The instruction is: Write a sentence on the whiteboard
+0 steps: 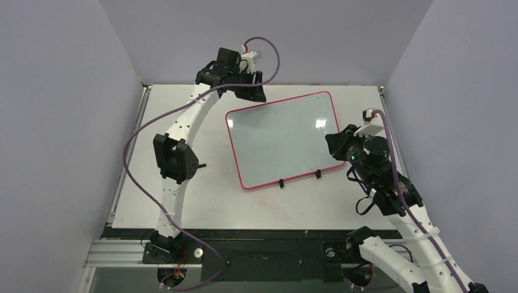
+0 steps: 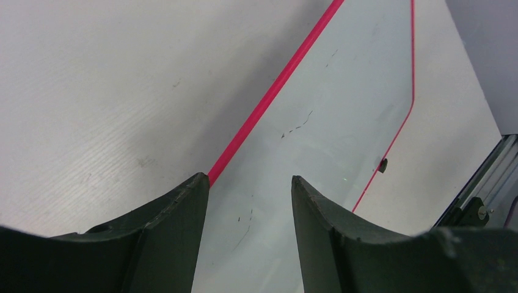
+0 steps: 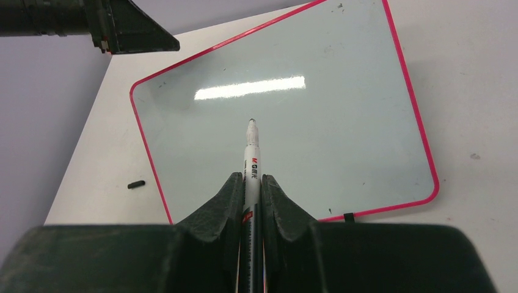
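Observation:
The whiteboard (image 1: 281, 140) lies flat on the table, red-rimmed, with two black tabs (image 1: 281, 183) on its near edge. No sentence shows on it, only a few faint black specks (image 2: 296, 128). My left gripper (image 1: 255, 91) is open and empty above the board's far-left corner; in the left wrist view (image 2: 250, 178) the red rim (image 2: 269, 97) passes by its left finger. My right gripper (image 1: 335, 141) is shut on a white marker (image 3: 251, 152), tip pointing at the whiteboard (image 3: 317, 128) over its right part. The tip does not touch the surface.
A small black piece (image 1: 201, 165) lies on the white table (image 1: 183, 201) left of the board, and also shows in the right wrist view (image 3: 135, 184). Purple-grey walls close in the table at the back and both sides. A metal rail (image 2: 482, 195) runs along one table edge.

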Robot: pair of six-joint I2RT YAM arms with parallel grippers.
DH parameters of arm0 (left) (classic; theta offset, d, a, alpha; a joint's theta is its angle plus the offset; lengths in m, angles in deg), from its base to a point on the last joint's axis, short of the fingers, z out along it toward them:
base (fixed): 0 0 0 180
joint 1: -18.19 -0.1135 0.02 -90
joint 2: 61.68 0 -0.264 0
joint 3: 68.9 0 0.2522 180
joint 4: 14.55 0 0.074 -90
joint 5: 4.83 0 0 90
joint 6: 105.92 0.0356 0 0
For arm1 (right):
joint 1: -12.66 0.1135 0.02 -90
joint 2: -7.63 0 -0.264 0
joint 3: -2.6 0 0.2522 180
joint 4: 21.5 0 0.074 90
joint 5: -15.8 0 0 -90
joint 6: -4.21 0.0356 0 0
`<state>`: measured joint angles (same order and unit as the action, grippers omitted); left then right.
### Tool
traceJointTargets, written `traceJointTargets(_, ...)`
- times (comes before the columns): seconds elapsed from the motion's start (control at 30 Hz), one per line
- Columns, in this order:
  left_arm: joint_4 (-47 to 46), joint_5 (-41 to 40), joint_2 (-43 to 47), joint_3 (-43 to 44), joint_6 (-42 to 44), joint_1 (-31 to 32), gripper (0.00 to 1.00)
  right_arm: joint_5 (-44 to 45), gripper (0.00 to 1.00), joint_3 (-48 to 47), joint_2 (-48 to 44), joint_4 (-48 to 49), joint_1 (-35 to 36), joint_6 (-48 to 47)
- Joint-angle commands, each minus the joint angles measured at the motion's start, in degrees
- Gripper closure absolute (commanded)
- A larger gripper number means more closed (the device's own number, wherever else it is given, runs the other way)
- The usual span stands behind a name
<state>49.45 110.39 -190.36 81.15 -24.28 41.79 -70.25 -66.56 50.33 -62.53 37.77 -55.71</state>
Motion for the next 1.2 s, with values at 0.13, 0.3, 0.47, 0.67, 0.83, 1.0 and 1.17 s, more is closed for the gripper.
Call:
traceJointTargets(0.13,-7.45,10.15,-4.40,6.20,3.56,-0.84,0.47,-1.42,1.00,-4.16,0.68,-0.16,-0.31,-2.81)
traceJointTargets(0.3,-12.15,14.46,-8.31,6.74,2.12,-1.11,0.47,-1.10,1.00,-5.11,0.88,-1.43,-0.30,-3.88)
traceJointTargets(0.47,-18.22,16.24,-10.73,6.17,-0.80,-1.14,0.47,-1.99,1.00,-6.19,1.95,-1.90,-0.37,-4.07)
traceJointTargets(0.67,-20.94,21.33,-13.31,7.98,-3.02,-0.85,0.48,-2.16,1.00,-6.55,2.95,-2.02,-0.31,-4.13)
traceJointTargets(0.83,-20.37,24.58,-12.79,7.25,-1.57,-0.13,0.58,-1.97,1.00,-6.31,2.57,-2.64,-0.27,-4.25)
traceJointTargets(1.0,-18.46,26.32,-11.17,4.15,0.15,0.64,0.75,-1.75,1.00,-6.27,1.49,-3.70,-0.32,-4.64)
traceJointTargets(1.17,-15.55,27.24,-9.82,2.03,3.38,1.98,0.82,-2.00,1.00,-6.13,0.49,-4.37,-0.33,-4.44)
